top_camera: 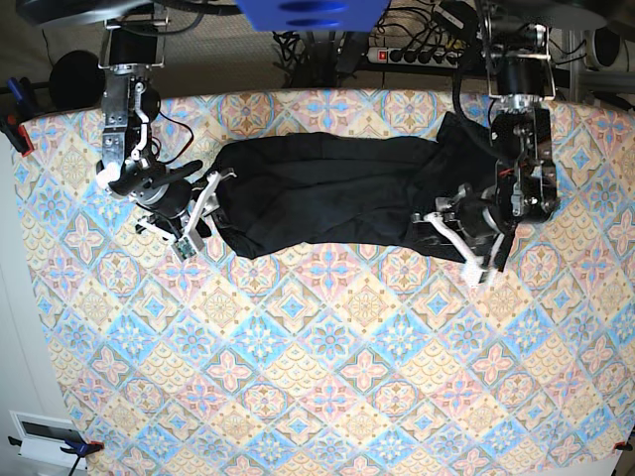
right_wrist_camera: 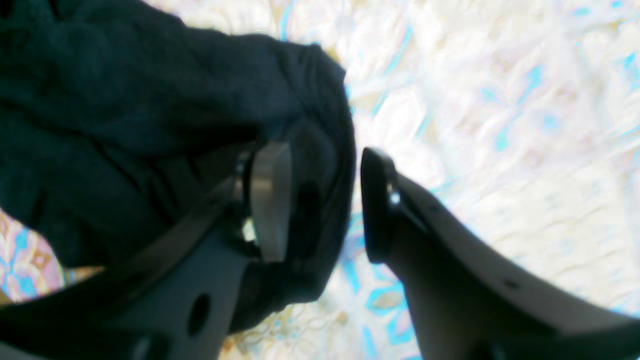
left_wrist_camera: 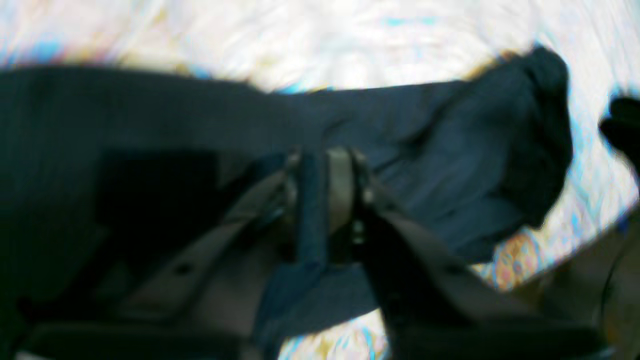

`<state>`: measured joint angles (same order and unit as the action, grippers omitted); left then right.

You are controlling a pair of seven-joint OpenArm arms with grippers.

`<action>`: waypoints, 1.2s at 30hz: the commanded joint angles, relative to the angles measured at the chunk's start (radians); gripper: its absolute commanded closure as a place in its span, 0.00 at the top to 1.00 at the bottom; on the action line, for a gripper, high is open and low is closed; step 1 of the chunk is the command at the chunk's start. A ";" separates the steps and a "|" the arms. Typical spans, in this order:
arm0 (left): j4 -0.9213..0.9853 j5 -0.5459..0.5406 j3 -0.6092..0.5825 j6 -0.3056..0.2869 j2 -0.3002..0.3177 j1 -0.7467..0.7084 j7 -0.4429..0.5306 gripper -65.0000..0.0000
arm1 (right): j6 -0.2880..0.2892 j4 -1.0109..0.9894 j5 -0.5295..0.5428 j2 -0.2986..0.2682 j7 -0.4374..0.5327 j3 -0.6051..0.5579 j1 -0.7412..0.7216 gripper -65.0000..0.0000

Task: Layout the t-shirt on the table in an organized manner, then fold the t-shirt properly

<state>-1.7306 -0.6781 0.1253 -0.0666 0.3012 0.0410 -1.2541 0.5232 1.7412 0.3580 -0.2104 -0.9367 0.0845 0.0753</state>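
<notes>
1. The black t-shirt (top_camera: 337, 193) was seen lying across the far part of the table (top_camera: 317, 387), bunched into a long band running between the left and right edges, nearer the far edge than the near one.
2. The table was covered by a cloth of pastel blue, pink and yellow diamond tiles, and its near half was left bare of the garment.
3. The left gripper (top_camera: 474, 243) was found at the end of the t-shirt toward the table's right edge in the base view.
4. In the left wrist view, a fold of the dark fabric (left_wrist_camera: 310, 210) was seen passing between the jaws of the left gripper (left_wrist_camera: 322, 190). The jaws were only narrowly apart around it, and whether the cloth was pinched or merely lying between them could not be told through the blur.
5. The right gripper (top_camera: 196, 213) was placed at the opposite end of the t-shirt, toward the table's left edge.
6. In the right wrist view, the jaws of the right gripper (right_wrist_camera: 320, 200) were seen standing clearly apart. One finger was above a rolled edge of the t-shirt (right_wrist_camera: 150, 115), while the other was over bare cloth of the table (right_wrist_camera: 500, 125).
7. That rolled edge was seen beneath the gap, and it was not squeezed by either side.
</notes>
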 commanded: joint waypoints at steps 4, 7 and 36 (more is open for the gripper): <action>-0.122 -0.022 0.007 0.104 0.022 -0.043 -0.017 0.32 | 0.004 0.012 0.014 -0.002 0.020 -0.001 -0.012 0.35; -0.127 -0.028 0.006 0.109 0.029 -0.062 -0.043 0.38 | 0.004 0.012 0.014 0.001 0.020 -0.002 -0.025 0.35; 0.030 0.176 -0.227 0.109 -0.001 -0.082 0.050 0.20 | 0.004 0.015 0.014 -0.001 0.020 -0.028 -0.082 0.35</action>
<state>-1.6989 -0.4892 -0.0998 0.0452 0.3054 -0.0467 -1.2186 0.5236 1.7344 0.3573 -0.2020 -0.9360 0.0513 0.0082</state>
